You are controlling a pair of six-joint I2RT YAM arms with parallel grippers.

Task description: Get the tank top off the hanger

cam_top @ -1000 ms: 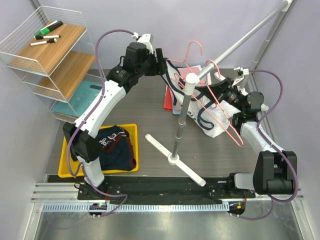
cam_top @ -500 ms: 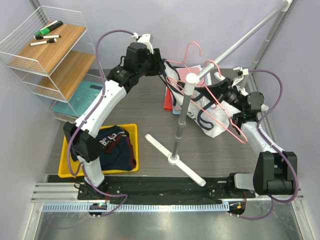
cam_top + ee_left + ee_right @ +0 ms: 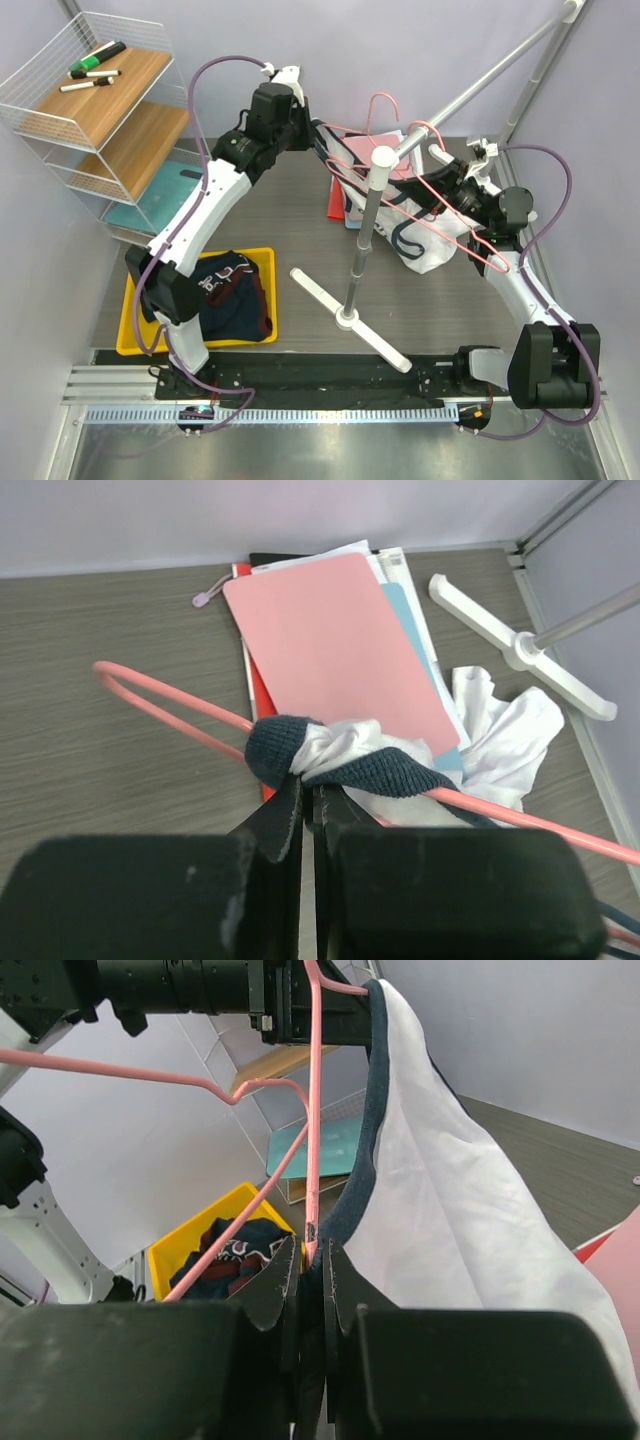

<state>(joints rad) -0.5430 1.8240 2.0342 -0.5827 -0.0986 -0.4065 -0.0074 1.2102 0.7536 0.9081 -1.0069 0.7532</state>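
Upright pole (image 3: 364,240) blocks middle (cross base (image 3: 378,343) sprawls below); pink hanger (image 3: 314,1110) crosses right side; open tabletop (image 3: 270,215) left.

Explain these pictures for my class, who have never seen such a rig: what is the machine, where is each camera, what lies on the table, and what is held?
These are two robot arms bolted at the near edge of a table, each ending in a two-finger gripper. One picture looks down from above and behind them; the other two come from cameras on the wrists. In view are a white stand, a yellow bin of dark clothes, folders and a wire shelf. The left gripper is shut on the navy strap of a white tank top. The right gripper is shut on the pink hanger carrying it.
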